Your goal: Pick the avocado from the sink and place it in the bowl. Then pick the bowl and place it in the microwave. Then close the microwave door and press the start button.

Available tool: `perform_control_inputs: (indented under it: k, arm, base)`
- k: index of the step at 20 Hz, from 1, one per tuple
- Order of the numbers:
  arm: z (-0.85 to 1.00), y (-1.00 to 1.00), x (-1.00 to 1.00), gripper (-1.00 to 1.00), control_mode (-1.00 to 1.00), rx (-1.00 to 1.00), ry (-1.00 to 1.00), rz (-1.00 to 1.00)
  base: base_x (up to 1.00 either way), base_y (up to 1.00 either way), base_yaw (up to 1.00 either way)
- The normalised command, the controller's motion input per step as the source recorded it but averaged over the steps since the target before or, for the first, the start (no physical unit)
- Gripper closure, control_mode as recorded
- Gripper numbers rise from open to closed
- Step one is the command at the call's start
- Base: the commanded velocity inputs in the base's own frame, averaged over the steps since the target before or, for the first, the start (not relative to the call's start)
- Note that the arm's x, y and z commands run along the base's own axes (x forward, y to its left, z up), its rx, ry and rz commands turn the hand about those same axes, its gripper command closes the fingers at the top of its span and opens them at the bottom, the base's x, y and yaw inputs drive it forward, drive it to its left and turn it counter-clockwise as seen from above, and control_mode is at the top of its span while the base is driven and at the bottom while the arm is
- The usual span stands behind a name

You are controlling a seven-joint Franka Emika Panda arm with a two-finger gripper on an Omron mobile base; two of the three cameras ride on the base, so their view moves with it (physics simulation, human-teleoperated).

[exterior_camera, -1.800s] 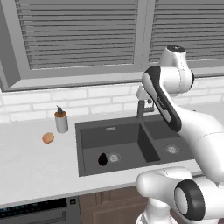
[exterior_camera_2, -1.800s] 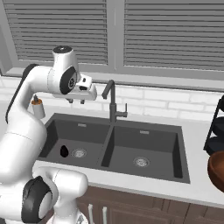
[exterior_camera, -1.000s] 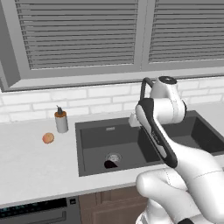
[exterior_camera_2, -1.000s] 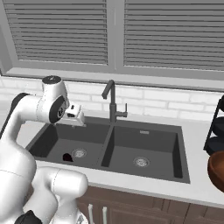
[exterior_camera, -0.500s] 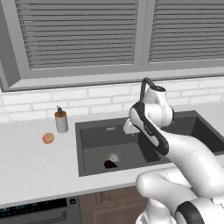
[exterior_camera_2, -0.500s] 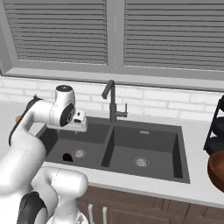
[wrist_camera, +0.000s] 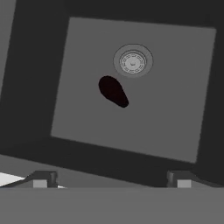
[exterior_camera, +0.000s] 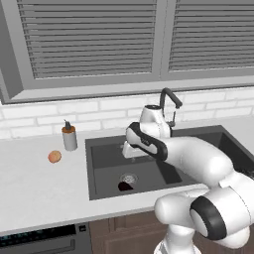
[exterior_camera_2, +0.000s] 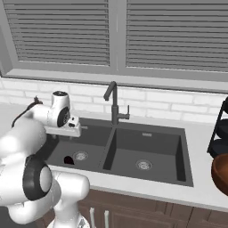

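The near-black avocado [exterior_camera: 124,186] [exterior_camera_2: 68,160] lies on the floor of the left basin of the dark grey sink [exterior_camera: 101,166] [exterior_camera_2: 149,149], right beside the round steel drain [wrist_camera: 133,61]. My gripper [exterior_camera: 129,153] [exterior_camera_2: 67,132] hangs above that basin at about rim height, pointing down. In the hand view the avocado [wrist_camera: 113,91] sits well ahead of the gripper [wrist_camera: 110,181], whose fingertips [wrist_camera: 41,179] stand wide open with nothing between them. The reddish-brown bowl [exterior_camera_2: 221,174] rests on the counter at the far right edge. The microwave is out of view.
A tall black faucet [exterior_camera: 169,100] [exterior_camera_2: 113,101] rises behind the divider between the basins, just right of my hand. A round orange fruit [exterior_camera: 54,157] and a soap dispenser [exterior_camera: 69,138] stand on the counter left of the sink. A dark rack [exterior_camera_2: 221,129] stands at the far right.
My arm has swung down from beside the faucet's top to just over the left basin. The gripper has stayed open and the avocado has shifted toward the sink's front edge.
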Motion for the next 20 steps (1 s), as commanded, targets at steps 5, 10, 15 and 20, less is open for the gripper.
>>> perform_control_inputs:
  k: [5, 10, 15, 20]
  arm:
    - [-0.29, 0.34, 0.37, -1.0, -1.0, -0.02, 0.0, 0.0]
    - [-0.28, 0.14, 0.53, -1.0, -1.0, 0.0, 0.0, 0.0]
    - [-0.4, 0.01, 0.33, -1.0, -1.0, 0.0, 0.0, 0.0]
    - [-0.32, 0.08, 0.36, -1.0, -1.0, 0.0, -0.01, 0.0]
  base:
    - [0.0, 0.0, 0.0]
    - [0.0, 0.0, 0.0]
    - [0.0, 0.0, 0.0]
    - [0.0, 0.0, 0.0]
